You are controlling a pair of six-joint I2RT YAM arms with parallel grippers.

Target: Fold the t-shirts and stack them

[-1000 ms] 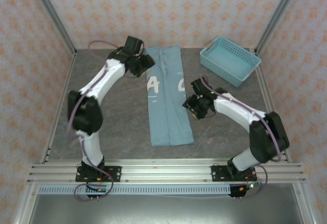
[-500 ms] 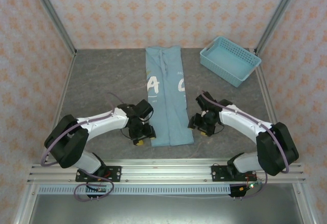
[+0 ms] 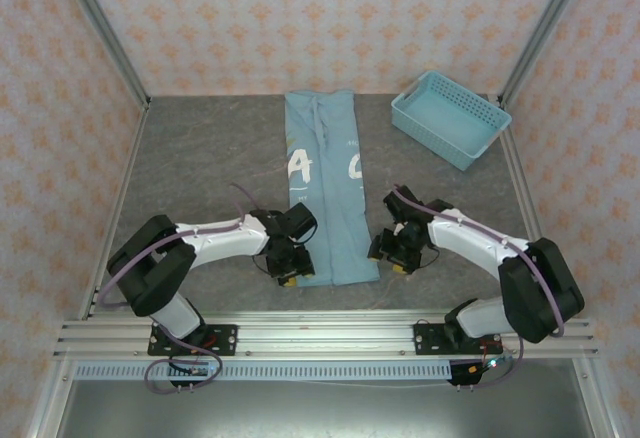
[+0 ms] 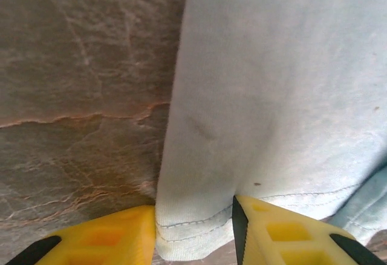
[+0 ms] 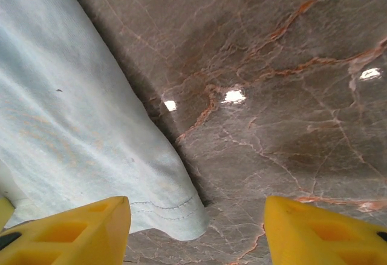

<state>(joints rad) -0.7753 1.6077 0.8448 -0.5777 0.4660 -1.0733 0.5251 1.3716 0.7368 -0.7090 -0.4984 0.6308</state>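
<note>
Top external view: a dark, marble-patterned tabletop (image 3: 200, 158) carries one light blue t-shirt (image 3: 325, 198), folded into a long narrow strip that runs from the far edge toward the arms, with white letters (image 3: 299, 168) showing about midway along it. A light blue plastic basket (image 3: 430, 138) sits apart from the shirt at the far right corner (tilted at an angle to the table's edges). Both arms are bent low over the near end of the strip, the left claw (image 3: 287, 276) at its near left corner and the right claw (image 3: 390, 260) just off its near right corner.

From the left wrist, the left claw (image 4: 193, 229) is spread, its yellow fingers (image 4: 121, 241) straddling the hemmed corner of the t-shirt (image 4: 272, 95); the cloth lies flat between them, not pinched, with bare tabletop (image 4: 84, 95) to one side.

From the right wrist, the right claw (image 5: 196, 229) is spread wide and holds nothing. The stitched corner of the t-shirt (image 5: 78, 126) lies flat just beside one finger (image 5: 72, 235), while the other finger stands over bare tabletop (image 5: 272, 95).
</note>
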